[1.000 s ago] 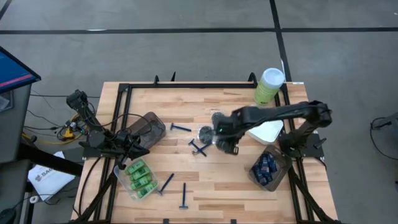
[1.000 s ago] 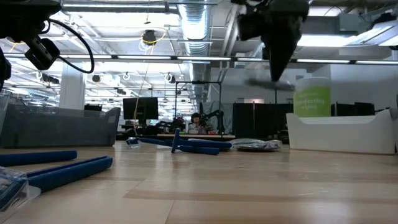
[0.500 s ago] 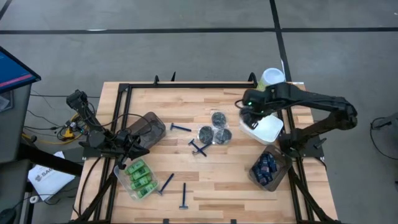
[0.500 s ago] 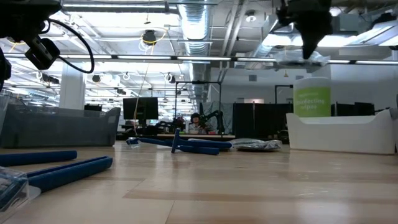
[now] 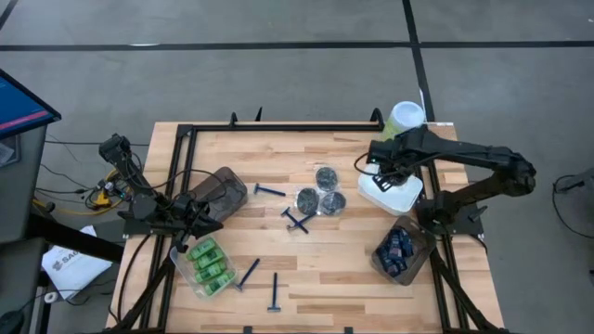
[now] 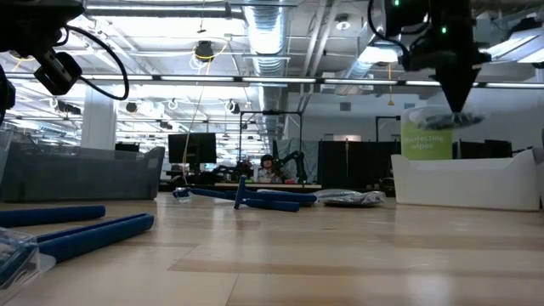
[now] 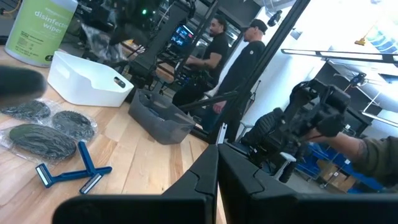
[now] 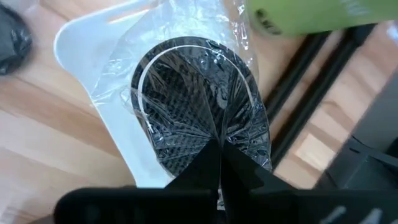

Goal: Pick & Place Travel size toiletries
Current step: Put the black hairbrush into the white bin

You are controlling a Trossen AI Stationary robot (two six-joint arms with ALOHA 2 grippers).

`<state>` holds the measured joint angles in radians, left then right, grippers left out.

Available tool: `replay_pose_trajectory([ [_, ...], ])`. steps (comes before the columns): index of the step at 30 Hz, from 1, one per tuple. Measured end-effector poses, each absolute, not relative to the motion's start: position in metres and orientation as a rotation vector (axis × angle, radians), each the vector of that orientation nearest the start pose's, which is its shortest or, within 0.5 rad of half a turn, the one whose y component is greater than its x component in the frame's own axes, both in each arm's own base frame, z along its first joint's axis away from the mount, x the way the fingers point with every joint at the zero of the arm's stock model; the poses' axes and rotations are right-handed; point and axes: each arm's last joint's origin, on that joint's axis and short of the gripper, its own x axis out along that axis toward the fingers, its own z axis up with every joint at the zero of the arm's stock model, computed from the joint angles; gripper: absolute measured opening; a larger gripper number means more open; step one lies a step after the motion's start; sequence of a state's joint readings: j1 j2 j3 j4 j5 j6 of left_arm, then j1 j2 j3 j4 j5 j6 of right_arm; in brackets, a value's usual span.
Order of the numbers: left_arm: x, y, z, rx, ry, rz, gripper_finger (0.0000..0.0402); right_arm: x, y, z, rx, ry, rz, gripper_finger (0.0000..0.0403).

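Two arms are sharing the wooden table, and you are steering the right one. Taking the white tub at the table's right side as your landmark: the tall green wipes canister is standing just behind it, a dark tub of small blue tubes is sitting just in front of it, and a smoky tub is lying well to its left. Your right gripper is hanging directly over the white tub with its jaws pinched shut on a round dark tin in clear wrap, which is dangling above the tub's opening. Three more wrapped tins are lying on the wood just left of the white tub. Blue razors are scattered farther left, some toward the front edge. Green mini bottles are sitting in a clear tub far to the left and forward. Your left gripper is waiting beside the smoky tub, jaws closed on nothing.
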<state>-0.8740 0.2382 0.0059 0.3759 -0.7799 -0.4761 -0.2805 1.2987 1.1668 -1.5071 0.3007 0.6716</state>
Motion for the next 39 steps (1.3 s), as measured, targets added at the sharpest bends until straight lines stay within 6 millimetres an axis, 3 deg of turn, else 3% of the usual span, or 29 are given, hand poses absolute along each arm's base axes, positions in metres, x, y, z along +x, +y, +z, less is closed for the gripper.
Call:
replay_pose_trajectory([
  [7,0.082,-0.066,0.180,-0.581,-0.074,-0.116,0.0002,0.180,-0.058,0.262,0.482,1.502,-0.965,0.0000],
  [15,0.082,-0.066,0.180,-0.581,-0.074,-0.116,0.0002,0.180,-0.059,0.257,0.482,1.492,-0.983,0.0010],
  [19,0.082,-0.066,0.180,-0.582,-0.074,-0.116,0.0002,0.180,-0.059,0.257,0.483,1.489,-0.981,0.0058],
  [26,0.082,-0.066,0.181,-0.582,-0.075,-0.116,0.0002,0.182,-0.059,0.262,0.478,1.451,-0.957,0.0176],
  [30,0.082,-0.066,0.181,-0.583,-0.075,-0.116,0.0002,0.197,-0.061,0.287,0.479,1.281,-0.891,0.0221],
  [34,0.082,-0.066,0.181,-0.585,-0.077,-0.117,0.0002,0.219,-0.060,0.314,0.459,1.067,-0.736,0.0233],
  [36,0.082,-0.066,0.181,-0.585,-0.077,-0.116,0.0002,0.233,-0.060,0.318,0.451,1.006,-0.668,0.0232],
  [39,0.082,-0.066,0.181,-0.587,-0.079,-0.117,0.0002,0.248,-0.060,0.308,0.432,1.049,-0.619,0.0223],
])
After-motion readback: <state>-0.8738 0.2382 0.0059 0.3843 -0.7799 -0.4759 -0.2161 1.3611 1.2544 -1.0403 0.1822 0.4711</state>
